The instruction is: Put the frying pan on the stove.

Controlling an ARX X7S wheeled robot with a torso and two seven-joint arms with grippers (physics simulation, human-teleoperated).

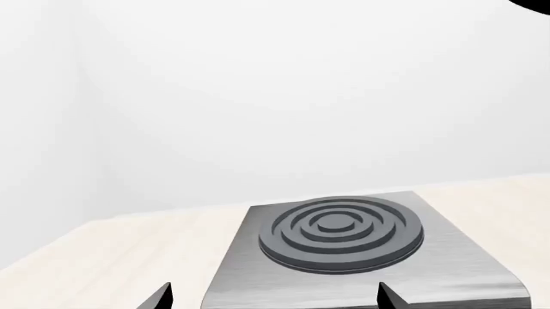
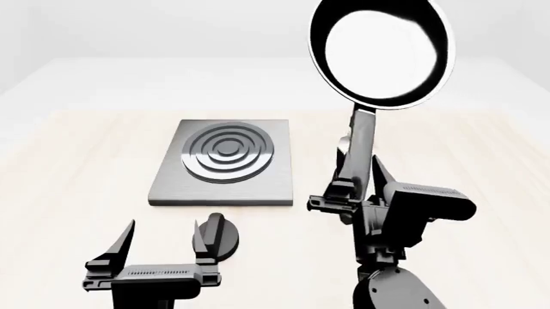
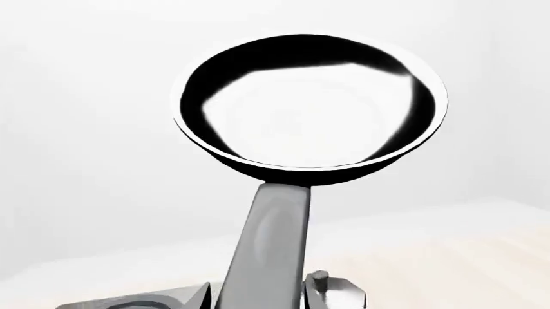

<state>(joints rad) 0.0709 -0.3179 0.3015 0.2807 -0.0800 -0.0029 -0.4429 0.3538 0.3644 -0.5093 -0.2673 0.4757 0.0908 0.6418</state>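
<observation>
The frying pan (image 2: 380, 51) is glossy black and raised high in the air over the right of the table, tilted so its inside faces me. My right gripper (image 2: 351, 196) is shut on its long handle (image 2: 362, 145). The right wrist view shows the pan (image 3: 310, 109) above the gripper (image 3: 257, 299). The stove (image 2: 225, 168), a grey slab with dark burner rings, lies flat on the table left of the pan. My left gripper (image 2: 163, 243) is open and empty, just in front of the stove (image 1: 344, 235), which fills the gap between its fingertips (image 1: 391, 297).
A small black round knob (image 2: 220, 237) sits on the table beside my left gripper's right finger. A moka pot (image 3: 331, 293) stands just behind the pan handle, mostly hidden in the head view. The light wooden table (image 2: 69, 167) stretches around.
</observation>
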